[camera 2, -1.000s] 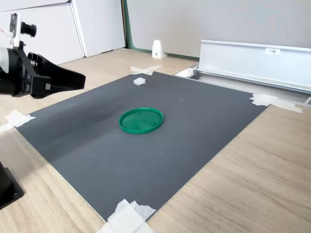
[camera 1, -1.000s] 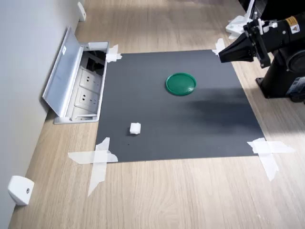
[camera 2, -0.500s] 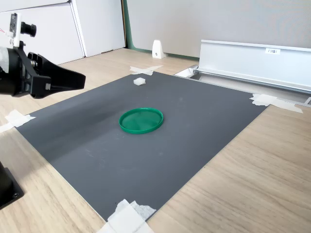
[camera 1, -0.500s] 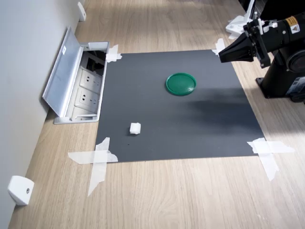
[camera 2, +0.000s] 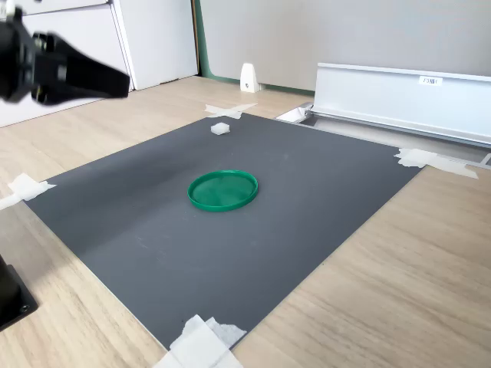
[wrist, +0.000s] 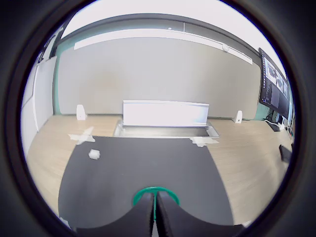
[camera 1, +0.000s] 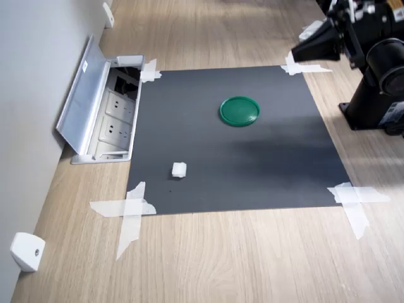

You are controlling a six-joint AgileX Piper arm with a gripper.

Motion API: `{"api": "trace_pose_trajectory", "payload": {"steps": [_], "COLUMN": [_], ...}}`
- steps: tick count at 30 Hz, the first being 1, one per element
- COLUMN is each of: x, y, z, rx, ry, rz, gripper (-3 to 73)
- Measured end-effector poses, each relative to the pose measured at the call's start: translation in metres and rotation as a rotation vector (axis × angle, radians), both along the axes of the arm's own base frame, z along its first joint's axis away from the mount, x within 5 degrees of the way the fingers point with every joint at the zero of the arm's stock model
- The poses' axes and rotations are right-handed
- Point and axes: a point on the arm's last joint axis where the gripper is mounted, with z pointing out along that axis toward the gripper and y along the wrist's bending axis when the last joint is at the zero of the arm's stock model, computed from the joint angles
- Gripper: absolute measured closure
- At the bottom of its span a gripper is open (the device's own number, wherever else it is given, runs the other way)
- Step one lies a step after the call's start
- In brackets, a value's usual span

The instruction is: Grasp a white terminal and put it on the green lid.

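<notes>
the gripper (camera 1: 297, 54) hangs in the air with its jaws pressed together, holding nothing, above the arm's side of the black mat (camera 1: 252, 170). the green lid (camera 1: 240, 111) lies mid-mat. the white terminal (camera 1: 179, 169) sits well apart from it, near the first exterior view's lower left mat corner.

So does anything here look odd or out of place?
Not much. The desk socket box beside the black mat stands open, its lid tipped up. The white terminal and green lid lie apart, undisturbed.
</notes>
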Motion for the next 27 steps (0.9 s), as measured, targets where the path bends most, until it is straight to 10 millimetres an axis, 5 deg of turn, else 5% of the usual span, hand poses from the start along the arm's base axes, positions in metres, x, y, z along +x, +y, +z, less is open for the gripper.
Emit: {"api": "trace_pose_trajectory", "payload": {"steps": [6, 13, 27], "x": [0.036, 0.091, 0.210], "y": [-0.005, -0.012, -0.020], "z": [0.048, 0.082, 0.089], "rx": [-0.021, -0.089, -0.377], "ry": [0.112, 0.266, 0.549], "rz": [-0.003, 0.038, 0.319], "gripper": [70.3, 70.3, 70.3]}}
